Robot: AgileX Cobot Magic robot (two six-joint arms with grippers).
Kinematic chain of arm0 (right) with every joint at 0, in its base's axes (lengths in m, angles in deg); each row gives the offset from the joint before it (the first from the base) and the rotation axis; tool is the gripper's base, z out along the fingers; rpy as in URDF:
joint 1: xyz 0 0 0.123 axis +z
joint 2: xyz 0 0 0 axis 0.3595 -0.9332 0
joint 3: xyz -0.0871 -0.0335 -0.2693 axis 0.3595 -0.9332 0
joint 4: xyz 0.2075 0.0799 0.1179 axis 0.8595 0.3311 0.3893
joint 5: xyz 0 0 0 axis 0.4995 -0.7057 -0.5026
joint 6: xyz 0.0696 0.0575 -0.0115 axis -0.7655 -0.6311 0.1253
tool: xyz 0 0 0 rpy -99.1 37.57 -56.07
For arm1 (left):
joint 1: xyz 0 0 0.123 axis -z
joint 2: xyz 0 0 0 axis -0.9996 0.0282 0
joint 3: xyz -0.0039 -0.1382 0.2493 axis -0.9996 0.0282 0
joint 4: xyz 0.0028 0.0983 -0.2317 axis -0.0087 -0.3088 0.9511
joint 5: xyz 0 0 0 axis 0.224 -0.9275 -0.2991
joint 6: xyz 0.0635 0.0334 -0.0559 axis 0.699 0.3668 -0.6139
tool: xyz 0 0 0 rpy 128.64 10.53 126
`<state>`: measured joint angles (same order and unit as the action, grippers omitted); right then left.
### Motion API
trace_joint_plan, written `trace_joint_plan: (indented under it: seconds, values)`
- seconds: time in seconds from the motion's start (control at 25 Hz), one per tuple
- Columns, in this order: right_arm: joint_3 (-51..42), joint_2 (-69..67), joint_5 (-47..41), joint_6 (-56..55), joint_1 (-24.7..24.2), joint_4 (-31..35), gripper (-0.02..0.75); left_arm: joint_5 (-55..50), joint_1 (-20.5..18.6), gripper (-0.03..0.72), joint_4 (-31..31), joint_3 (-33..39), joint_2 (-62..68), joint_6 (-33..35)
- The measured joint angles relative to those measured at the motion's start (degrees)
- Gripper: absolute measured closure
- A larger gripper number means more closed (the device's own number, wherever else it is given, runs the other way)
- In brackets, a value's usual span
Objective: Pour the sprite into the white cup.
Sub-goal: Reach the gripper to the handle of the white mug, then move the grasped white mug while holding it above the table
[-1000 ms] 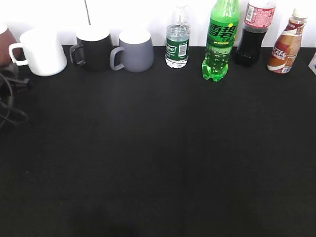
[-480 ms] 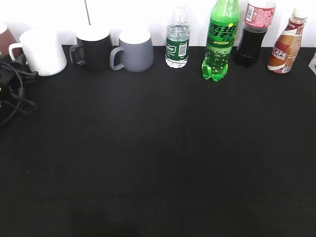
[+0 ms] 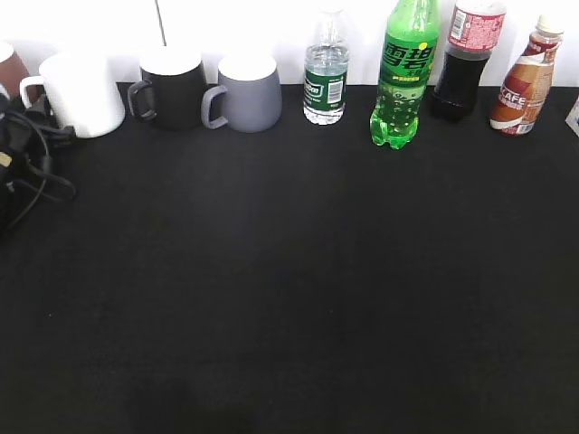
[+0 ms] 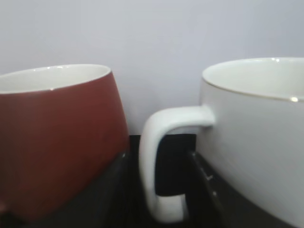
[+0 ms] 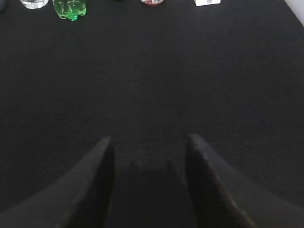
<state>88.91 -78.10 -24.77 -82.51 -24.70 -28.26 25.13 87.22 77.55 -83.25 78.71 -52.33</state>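
The white cup (image 3: 86, 95) stands at the back left of the black table; the left wrist view shows it close up (image 4: 256, 137). My left gripper (image 3: 27, 113) reaches in from the left edge. Its open jaws stand on either side of the cup's loop handle (image 4: 156, 166), with the gripper (image 4: 159, 159) straddling it. The sprite (image 3: 398, 81), a tall bright-green bottle, stands upright at the back right; its base shows at the top of the right wrist view (image 5: 70, 8). My right gripper (image 5: 149, 140) is open and empty over bare cloth, out of the exterior view.
A brown-red cup (image 4: 57, 142) stands just left of the white cup. Along the back stand a black mug (image 3: 172, 86), a grey mug (image 3: 246, 90), a small water bottle (image 3: 326, 77), a cola bottle (image 3: 463, 59) and a coffee bottle (image 3: 525, 81).
My left gripper has come in from the left edge toward the white cup's handle. The cup has shifted very slightly to the right. The bottles have not moved.
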Motion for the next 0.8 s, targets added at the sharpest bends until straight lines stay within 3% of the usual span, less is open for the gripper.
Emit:
trace_joint_plan:
  seconds: [0.2, 0.32, 0.56, 0.8]
  values:
    - [0.00, 0.00, 0.00, 0.00, 0.00, 0.00, 0.369, -0.61, 0.00, 0.381, 0.00, -1.08, 0.26, 0.00]
    - [0.00, 0.00, 0.00, 0.00, 0.00, 0.00, 0.369, -0.82, 0.00, 0.432, -0.30, -3.02, 0.26, 0.00]
    - [0.00, 0.00, 0.00, 0.00, 0.00, 0.05, 0.369, -1.01, 0.00, 0.452, -0.26, -5.06, 1.77, 0.00]
    - [0.00, 0.00, 0.00, 0.00, 0.00, 0.05, 0.369, -0.82, 0.00, 0.646, 1.83, -5.49, 2.07, -0.43]
